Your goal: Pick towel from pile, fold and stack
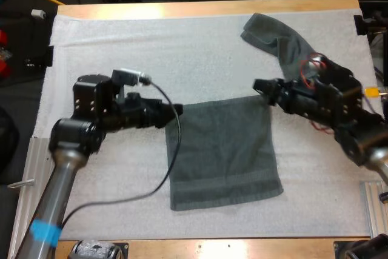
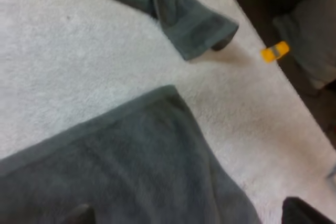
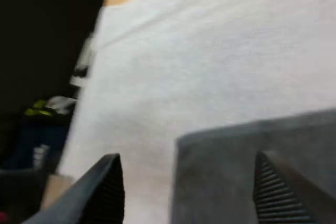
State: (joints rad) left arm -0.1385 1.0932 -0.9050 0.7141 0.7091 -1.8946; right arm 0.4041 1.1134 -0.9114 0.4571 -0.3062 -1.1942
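A white mat (image 1: 200, 53) is covering the wooden table (image 1: 206, 9). The left gripper (image 1: 173, 113) is moving high above the far left corner of a flat towel (image 1: 224, 150), its fingers (image 2: 302, 211) standing apart. The towel is lying spread below both grippers. The right gripper (image 1: 262, 86) is moving high above its far right corner, fingers (image 3: 107, 187) apart. A crumpled towel (image 1: 276, 37) is lying just behind it.

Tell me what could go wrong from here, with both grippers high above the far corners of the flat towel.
The right gripper is open, with a corner of the flat towel off-centre between its fingers; closing now may pinch only the hem and slip. The crumpled towel lies close to the right arm, on its far side, so a folding sweep might snag it.
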